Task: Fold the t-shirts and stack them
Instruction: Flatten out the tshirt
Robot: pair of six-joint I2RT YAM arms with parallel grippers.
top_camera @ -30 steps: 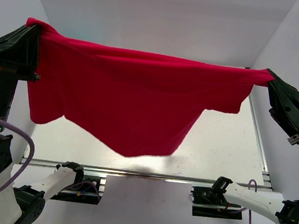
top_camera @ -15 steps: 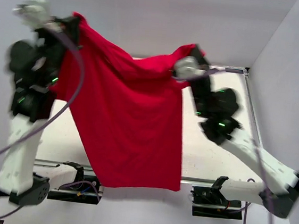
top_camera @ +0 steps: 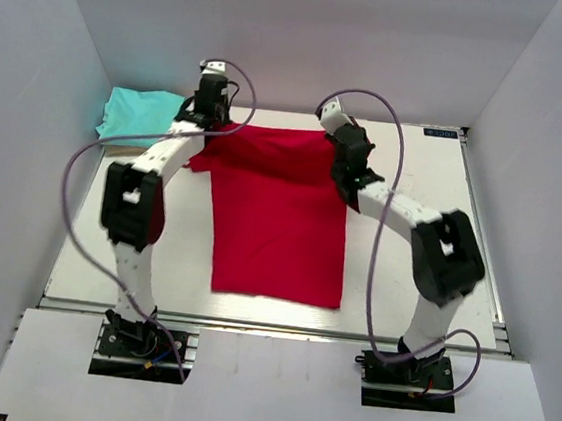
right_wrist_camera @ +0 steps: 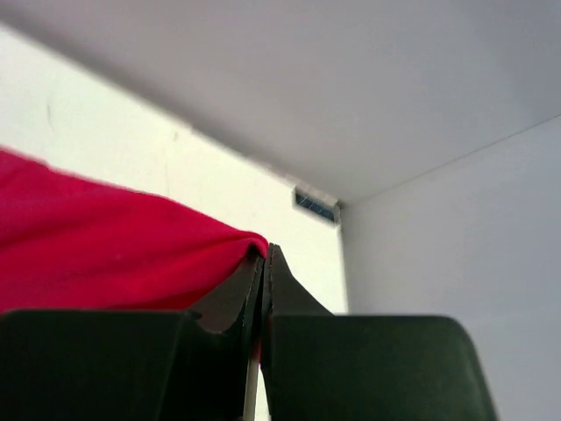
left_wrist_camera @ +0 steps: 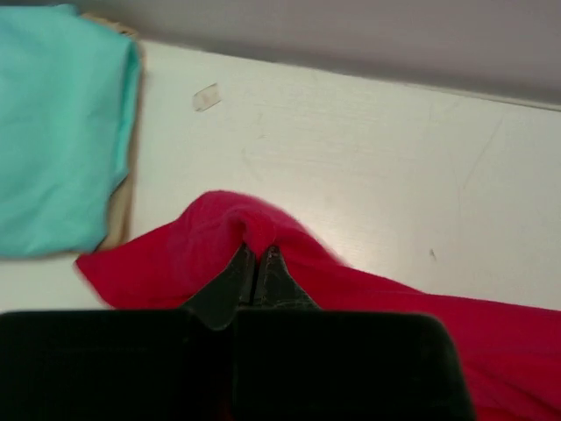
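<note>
two far corners of the red t-shirt (top_camera: 280,220) are pinched, one in my left gripper (left_wrist_camera: 257,256), one in my right gripper (right_wrist_camera: 264,254); it hangs spread over the table (top_camera: 427,256), near the folded teal t-shirt (top_camera: 138,115). if i release unevenly, i fear the far edge bunches.

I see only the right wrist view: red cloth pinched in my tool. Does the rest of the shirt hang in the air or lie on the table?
Observer: In the top view the bright red cloth t-shirt hangs from both tools over the white table.
Operator: What does the left tool do?
Observer: The left tool is shut on the shirt's far left corner, low over the table.
Operator: Where is the other shirt?
Observer: The folded light teal cloth t-shirt sits at the far left, beside that corner.
</note>
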